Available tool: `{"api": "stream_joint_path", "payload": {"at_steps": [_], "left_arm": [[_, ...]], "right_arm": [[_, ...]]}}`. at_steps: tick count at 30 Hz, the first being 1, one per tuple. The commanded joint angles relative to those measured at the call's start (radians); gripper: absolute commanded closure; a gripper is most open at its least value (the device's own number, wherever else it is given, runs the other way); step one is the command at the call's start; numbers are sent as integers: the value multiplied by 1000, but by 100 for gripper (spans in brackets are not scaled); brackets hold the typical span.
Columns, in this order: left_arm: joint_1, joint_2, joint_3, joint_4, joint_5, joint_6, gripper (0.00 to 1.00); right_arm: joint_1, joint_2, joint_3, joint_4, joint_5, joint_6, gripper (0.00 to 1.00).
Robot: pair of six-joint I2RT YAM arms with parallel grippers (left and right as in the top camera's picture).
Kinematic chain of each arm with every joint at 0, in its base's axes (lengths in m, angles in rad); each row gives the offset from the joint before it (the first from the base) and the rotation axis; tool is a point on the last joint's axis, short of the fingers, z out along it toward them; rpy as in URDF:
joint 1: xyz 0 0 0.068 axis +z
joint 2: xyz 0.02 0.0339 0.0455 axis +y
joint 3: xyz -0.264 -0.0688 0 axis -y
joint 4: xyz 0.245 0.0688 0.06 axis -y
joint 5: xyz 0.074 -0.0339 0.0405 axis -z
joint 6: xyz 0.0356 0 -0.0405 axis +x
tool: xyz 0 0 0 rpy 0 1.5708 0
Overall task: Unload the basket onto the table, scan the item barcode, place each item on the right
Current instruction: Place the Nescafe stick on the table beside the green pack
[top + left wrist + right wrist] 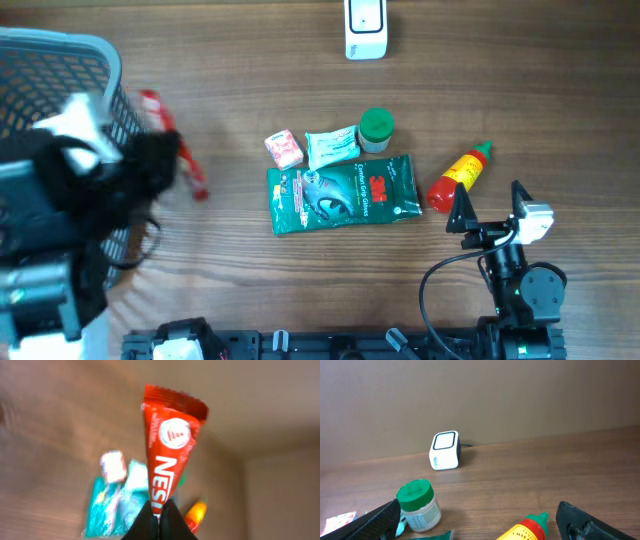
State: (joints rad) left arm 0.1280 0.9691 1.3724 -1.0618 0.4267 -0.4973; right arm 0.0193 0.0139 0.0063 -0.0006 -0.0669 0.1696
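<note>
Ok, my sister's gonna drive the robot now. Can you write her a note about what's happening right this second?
Left gripper: shut on the bottom end of the red packet, held up off the table beside the basket.
Right gripper: open and empty, next to the red-and-yellow bottle.
Scanner: at the far edge of the table.
Done: one packet picked up.
Left: show its barcode to the scanner; I can't tell whether that has happened yet. The green pack, jar and small packets lie mid-table.
</note>
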Motion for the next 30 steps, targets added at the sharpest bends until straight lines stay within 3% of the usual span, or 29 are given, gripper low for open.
{"api": "stream_joint_path", "payload": {"at_steps": [1, 5, 9, 12, 14, 18, 20, 21, 22, 23, 30], "left_arm": [[-256, 63, -91, -42, -246, 70, 96], [-430, 162, -240, 23, -403, -70, 96], [-525, 302, -463, 264, -405, -222, 96], [-579, 434, -552, 424, -402, -415, 96], [-603, 550, -561, 481, -402, -627, 96], [-621, 653, -561, 527, -424, -791, 96], [-623, 631, -560, 522, -455, -790, 82], [-623, 579, -558, 515, -475, -750, 43], [-623, 538, -554, 503, -489, -713, 15], [-623, 494, -547, 483, -507, -680, 0], [-627, 166, -529, 285, -615, -357, 0]], "right_arm": [[6, -3, -1, 3, -8, -13, 0], [6, -3, -1, 3, -8, -12, 0], [6, -3, -1, 3, -8, -12, 0], [6, -3, -1, 3, -8, -12, 0], [6, -3, -1, 3, -8, -12, 0], [6, -3, -1, 3, -8, -12, 0], [6, -3, -1, 3, -8, -12, 0], [6, -3, -1, 3, -8, -12, 0], [6, -3, -1, 3, -8, -12, 0], [6, -3, -1, 3, -8, -13, 1], [6, -3, -1, 3, -8, -12, 0]]}}
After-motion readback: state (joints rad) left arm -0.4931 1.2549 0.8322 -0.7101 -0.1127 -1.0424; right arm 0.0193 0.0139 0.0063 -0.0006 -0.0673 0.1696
